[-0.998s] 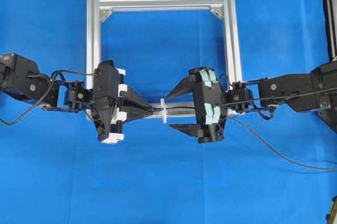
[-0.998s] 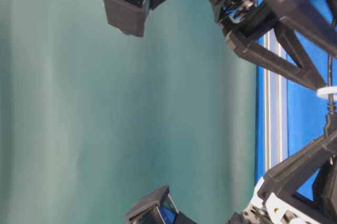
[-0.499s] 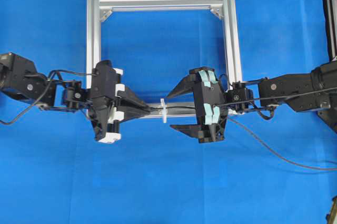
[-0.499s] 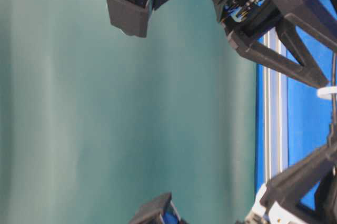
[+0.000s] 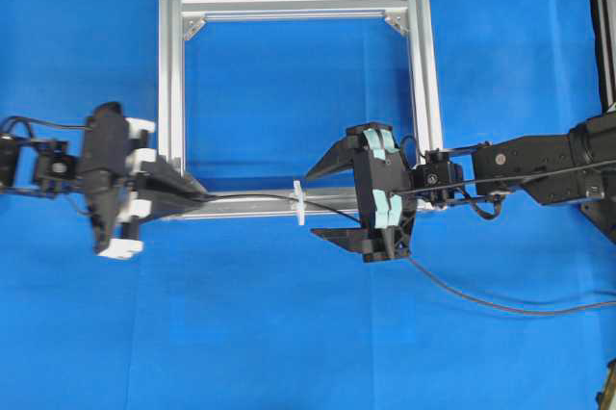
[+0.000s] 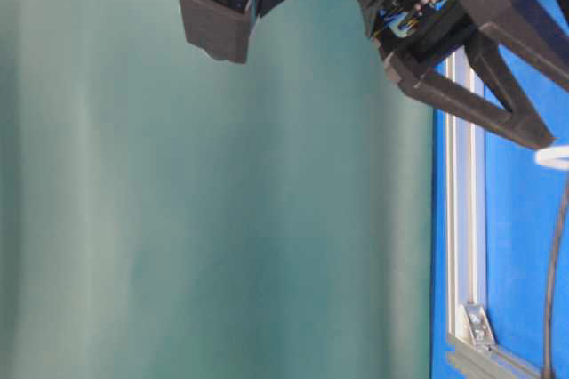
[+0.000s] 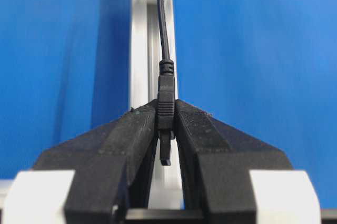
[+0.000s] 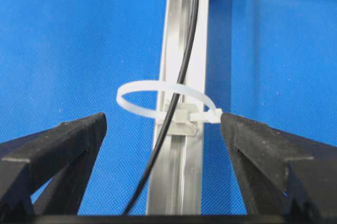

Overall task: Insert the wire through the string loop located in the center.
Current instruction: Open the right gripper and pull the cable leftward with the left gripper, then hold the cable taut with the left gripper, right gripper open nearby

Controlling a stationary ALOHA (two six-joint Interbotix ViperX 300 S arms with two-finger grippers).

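1. My left gripper (image 5: 190, 200) is clamped on the dark plug at the end of the wire (image 7: 166, 109); in my left wrist view the plug stands pinched between the two black fingers (image 7: 131, 134), its tip poking down into the gap behind them.
2. From overhead, that gripper sits at the left end of the near rail of the silver frame (image 5: 170, 73), just over its near-left corner, fingers pointing right along the rail.
3. The wire (image 5: 255, 197) runs from my left fingertips rightward along the near rail, passes through the string loop (image 5: 299, 201), goes on under my right gripper, then trails out across the blue table (image 5: 289, 333) to the right edge.
4. The string loop (image 8: 167, 102) is a thin white band fixed on a small pale mount at about the middle of the near rail. In my right wrist view the black wire (image 8: 184, 61) clearly threads through the ring and lies along the rail on both sides of it.
5. My right gripper (image 5: 324, 202) is spread wide and holds nothing; its two black fingers (image 8: 58, 140) stand either side of the loop, well clear of the band and of the wire.
6. In the table-level view only my right arm's dark parts, the frame rail (image 6: 467, 174), a bit of the loop (image 6: 553, 157) and the wire (image 6: 558, 272) show; the left gripper lies outside it.
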